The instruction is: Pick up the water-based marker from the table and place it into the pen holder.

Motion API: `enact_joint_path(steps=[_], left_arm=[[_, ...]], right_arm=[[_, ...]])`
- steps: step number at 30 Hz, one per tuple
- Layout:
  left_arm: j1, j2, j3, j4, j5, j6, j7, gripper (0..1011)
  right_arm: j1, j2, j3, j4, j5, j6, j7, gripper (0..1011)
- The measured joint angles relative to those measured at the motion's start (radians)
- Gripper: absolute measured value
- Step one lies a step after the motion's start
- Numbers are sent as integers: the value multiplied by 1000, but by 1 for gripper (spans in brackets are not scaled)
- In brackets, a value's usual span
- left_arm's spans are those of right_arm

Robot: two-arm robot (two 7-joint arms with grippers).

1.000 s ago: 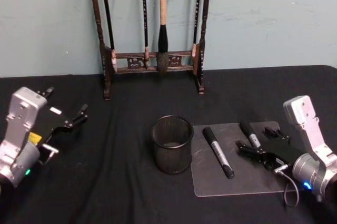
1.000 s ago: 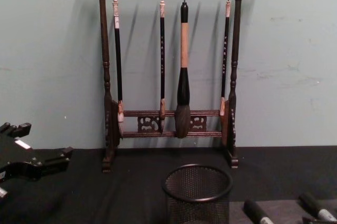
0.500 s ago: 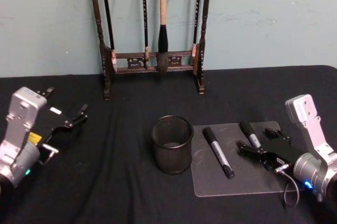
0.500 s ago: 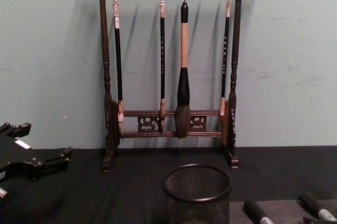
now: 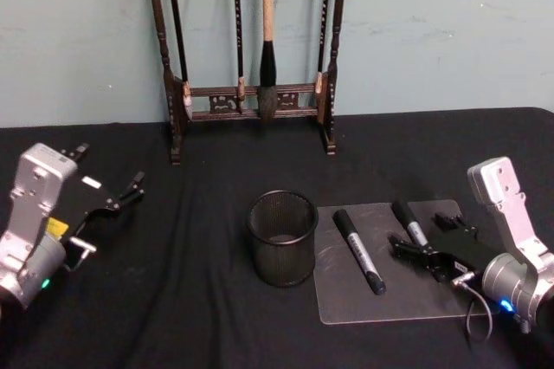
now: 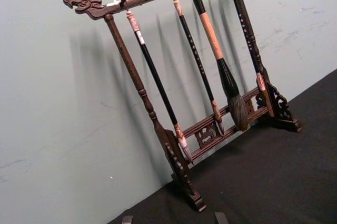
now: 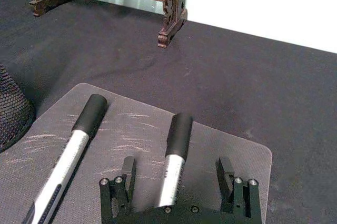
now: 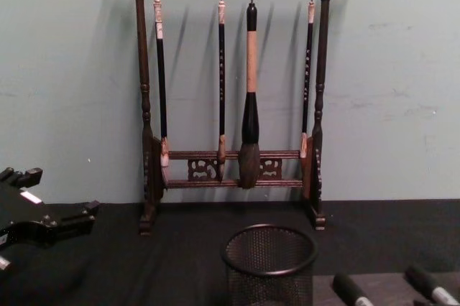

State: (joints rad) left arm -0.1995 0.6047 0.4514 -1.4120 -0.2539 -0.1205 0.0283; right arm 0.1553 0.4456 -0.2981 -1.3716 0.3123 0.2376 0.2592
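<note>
Right of the holder (image 5: 281, 261), on the part of a grey mat (image 5: 346, 300) farthest from it, the marker (image 7: 174, 161) lies flat with its black cap pointing toward the wall. Lying loose on the mat probably serves the grasp: it gives a smooth, firm surface for fingers to come down on. The right gripper (image 7: 176, 163) sits low over the end of the marker away from the cap, spread wide, with one finger on each side of the grey barrel and neither touching it. The barrel runs up the middle of the gap, so the hand looks lined up for a pinch across the body, not the cap. I judge this the end of the approach, with the grasp not yet made. A second marker (image 5: 359, 252) lies on the same mat between the first one and the holder, apart from both, so a carry toward the holder would likely pass over it. The holder stands upright and open-topped, just beside the mat's edge. Well to the left of the holder, the left gripper (image 5: 108, 170) is parked above the table (image 5: 199, 317), released and holding nothing. Behind the holder, against the wall, stands a brush rack (image 5: 251, 90).
</note>
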Motion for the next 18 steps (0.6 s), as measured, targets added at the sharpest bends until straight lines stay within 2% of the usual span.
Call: enact_joint_path(steps=[6, 8, 13, 18], left_arm=[[0, 0, 0, 0, 0, 0, 0, 1009], [0, 0, 0, 0, 0, 0, 0, 1009], [0, 0, 0, 0, 0, 0, 0, 1009], [0, 0, 0, 0, 0, 0, 0, 1009]], right_arm=[[0, 1, 0, 0, 0, 0, -1, 1000], [0, 1, 0, 0, 0, 0, -1, 966], [0, 1, -1, -1, 1, 0, -1, 869], [0, 2, -1, -1, 2, 0, -2, 687]])
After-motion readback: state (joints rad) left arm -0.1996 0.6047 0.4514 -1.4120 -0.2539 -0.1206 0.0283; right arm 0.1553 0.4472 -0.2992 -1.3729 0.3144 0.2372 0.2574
